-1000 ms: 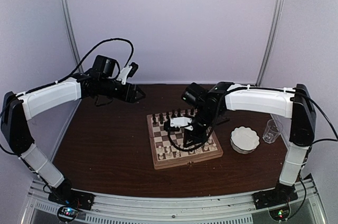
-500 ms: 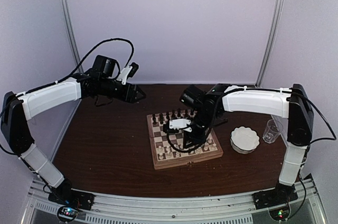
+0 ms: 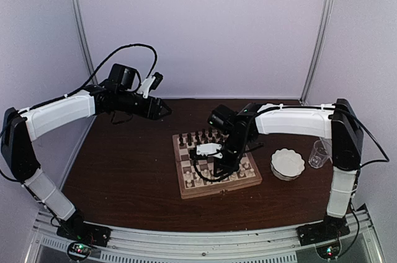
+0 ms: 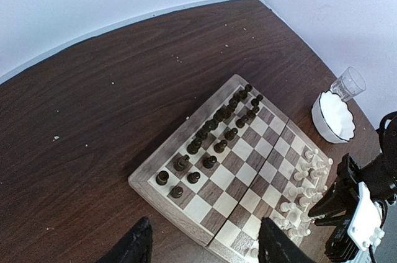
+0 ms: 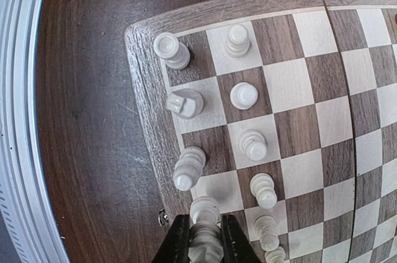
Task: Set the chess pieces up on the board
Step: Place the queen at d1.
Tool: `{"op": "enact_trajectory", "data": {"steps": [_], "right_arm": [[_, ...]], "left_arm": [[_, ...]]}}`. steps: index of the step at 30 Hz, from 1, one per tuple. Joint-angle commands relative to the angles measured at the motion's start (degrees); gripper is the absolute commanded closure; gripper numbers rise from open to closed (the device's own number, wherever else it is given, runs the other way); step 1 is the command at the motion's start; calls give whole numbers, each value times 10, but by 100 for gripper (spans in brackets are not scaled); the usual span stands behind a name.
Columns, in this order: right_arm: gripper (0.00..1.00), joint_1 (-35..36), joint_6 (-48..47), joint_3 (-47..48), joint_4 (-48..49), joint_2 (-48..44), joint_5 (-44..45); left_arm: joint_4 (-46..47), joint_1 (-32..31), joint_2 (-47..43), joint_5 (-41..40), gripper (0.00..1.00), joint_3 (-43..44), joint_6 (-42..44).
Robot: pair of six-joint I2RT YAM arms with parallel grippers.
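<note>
The wooden chessboard (image 3: 181, 173) lies mid-table, also seen in the left wrist view (image 4: 162, 162) and the right wrist view (image 5: 146, 89). Dark pieces (image 4: 214, 128) stand in its far rows and cream pieces (image 5: 243, 96) in its near rows. My right gripper (image 5: 205, 241) hangs low over the board's near rows (image 3: 218, 159) and is shut on a cream piece (image 5: 205, 213), held above the edge row. My left gripper (image 4: 201, 247) is open and empty, raised high over the table's back left (image 3: 162, 110), away from the board.
A white scalloped bowl (image 3: 287, 163) and a small clear glass (image 3: 319, 154) stand right of the board. The right arm's cable loops over the board. Dark table surface surrounds the board; white walls close the back and sides.
My right gripper has moved slightly lower over the cream rows. The left arm has not moved.
</note>
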Motion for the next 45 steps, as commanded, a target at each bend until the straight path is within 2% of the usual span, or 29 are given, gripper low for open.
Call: {"op": "enact_trajectory", "data": {"steps": [1,21,29,39,45], "right_arm": [[87,4,5,5,13,13,13],[85,4,8,6,21,26,14],[77,4,15,5,26,25,17],[74,4,19,11,18,9,14],[68,2,12,36,-18,-39,40]], "left_arm": [[7,0,5,13,42,16,-4],[4,0,12,20,42,18,-3],[3,0,13,22,42,18,-3],[2,0,15,21,42,19,-1],[-3,0,16,6,42,19,16]]}}
